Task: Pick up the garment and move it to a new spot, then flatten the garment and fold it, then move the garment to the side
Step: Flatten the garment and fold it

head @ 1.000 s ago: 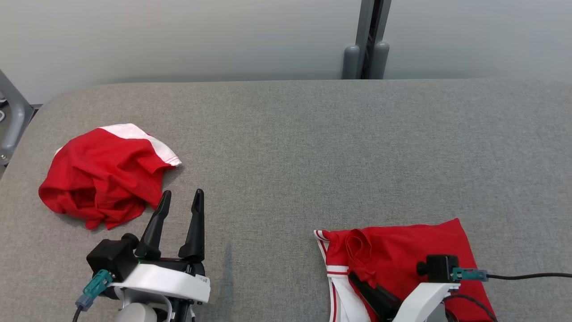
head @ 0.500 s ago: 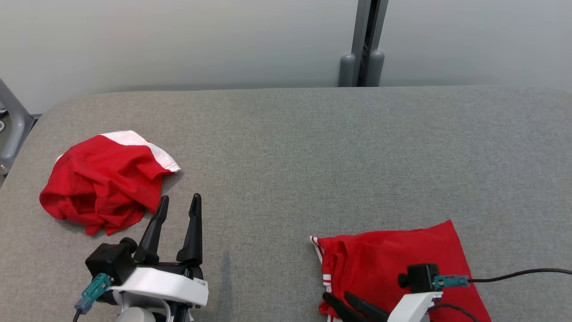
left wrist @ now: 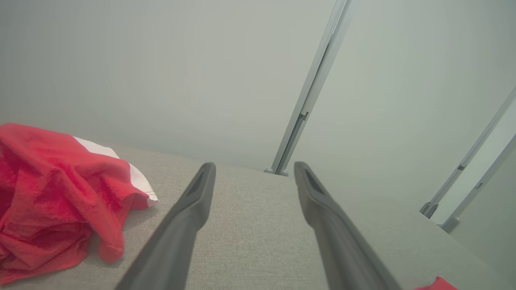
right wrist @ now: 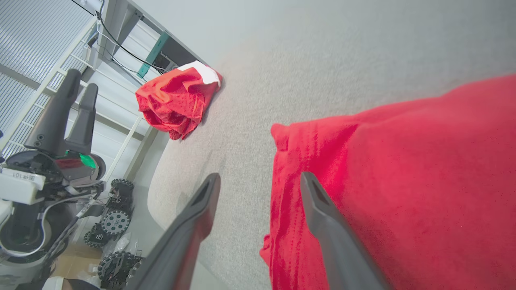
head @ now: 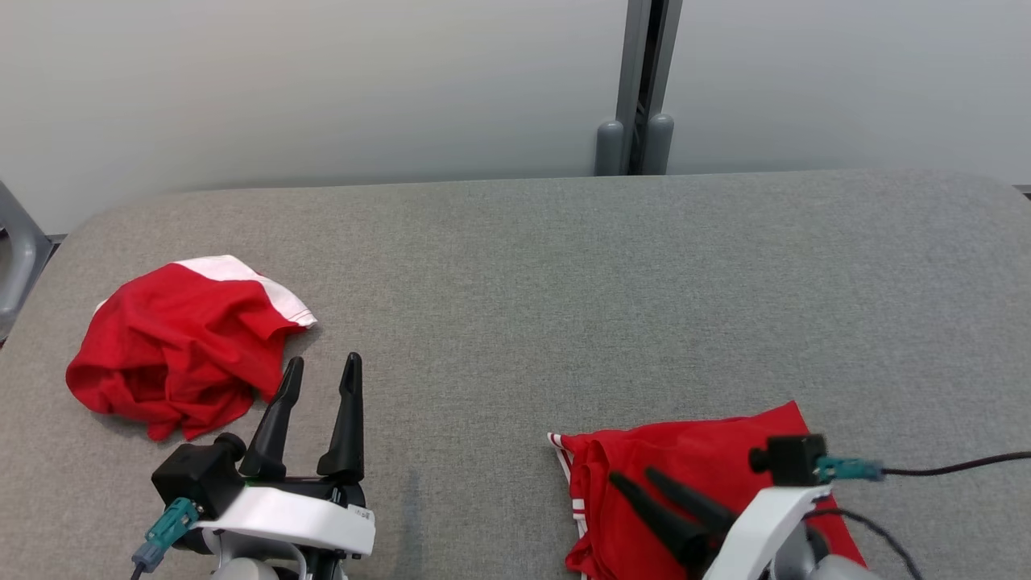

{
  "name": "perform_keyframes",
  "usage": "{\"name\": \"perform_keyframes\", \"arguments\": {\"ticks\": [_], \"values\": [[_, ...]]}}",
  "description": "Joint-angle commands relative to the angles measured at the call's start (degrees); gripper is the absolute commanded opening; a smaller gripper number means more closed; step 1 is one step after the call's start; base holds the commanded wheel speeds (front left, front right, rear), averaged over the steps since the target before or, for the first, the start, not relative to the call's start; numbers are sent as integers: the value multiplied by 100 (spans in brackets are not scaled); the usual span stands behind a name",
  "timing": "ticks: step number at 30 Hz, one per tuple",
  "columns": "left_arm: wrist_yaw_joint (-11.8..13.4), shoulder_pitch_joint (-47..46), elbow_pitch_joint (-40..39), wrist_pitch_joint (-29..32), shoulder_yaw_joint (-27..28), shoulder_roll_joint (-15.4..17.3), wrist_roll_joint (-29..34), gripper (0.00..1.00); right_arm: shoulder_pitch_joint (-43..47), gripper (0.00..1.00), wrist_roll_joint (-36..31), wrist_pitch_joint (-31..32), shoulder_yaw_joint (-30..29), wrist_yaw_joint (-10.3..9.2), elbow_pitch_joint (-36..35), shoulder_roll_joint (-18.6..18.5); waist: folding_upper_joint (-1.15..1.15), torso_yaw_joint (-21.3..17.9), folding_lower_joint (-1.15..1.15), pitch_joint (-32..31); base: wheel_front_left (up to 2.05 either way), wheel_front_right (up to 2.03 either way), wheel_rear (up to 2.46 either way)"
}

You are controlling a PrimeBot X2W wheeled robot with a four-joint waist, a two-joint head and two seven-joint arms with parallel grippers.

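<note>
A folded red garment [head: 709, 455] with white striped trim lies at the table's near right edge, also seen as red cloth [right wrist: 403, 181] in the right wrist view. My right gripper [head: 634, 475] hovers over its left part, open, with nothing between the fingers [right wrist: 322, 209]. A second red garment [head: 173, 346] with a white band lies crumpled at the left and shows in both wrist views [left wrist: 48, 193] [right wrist: 173, 100]. My left gripper [head: 320, 362] stands open and empty just right of that heap, fingers [left wrist: 189, 209] pointing away over bare table.
The grey padded table [head: 515, 266] stretches wide between the two garments. A grey post [head: 632, 121] stands against the wall behind it. A black cable [head: 950, 466] trails from my right wrist. Past the table's near-left edge, wheeled equipment [right wrist: 115, 221] sits on the floor.
My right gripper has opened, let go of the folded garment and lifted off it. The head camera has shifted, so the whole scene sits lower. The left arm kept still.
</note>
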Motion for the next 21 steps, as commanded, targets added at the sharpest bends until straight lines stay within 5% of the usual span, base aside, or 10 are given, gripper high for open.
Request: {"name": "perform_keyframes", "arguments": {"ticks": [1, 7, 13, 21], "values": [[7, 19, -63, -24, 36, 24, 33, 100, -145, 100, -152, -213, -165, 2, -35, -194, 0, -45, 0, -26, 0, 0, 0], [-19, 54, -218, -24, 33, 24, 58, 100, -508, 100, -863, -1044, -740, 1, 97, -699, 0, -193, 0, -85, 0, 0, 0], [-32, 72, -409, -24, 53, 25, 76, 100, -643, 100, -2363, -1486, -1658, 1, 504, -910, 0, -336, 0, -101, 0, 0, 0], [28, 123, -657, -24, 126, 27, 188, 100, 223, 100, -4715, -1490, -3923, 1, -270, -208, 0, -445, 0, -82, 0, 0, 0]]}}
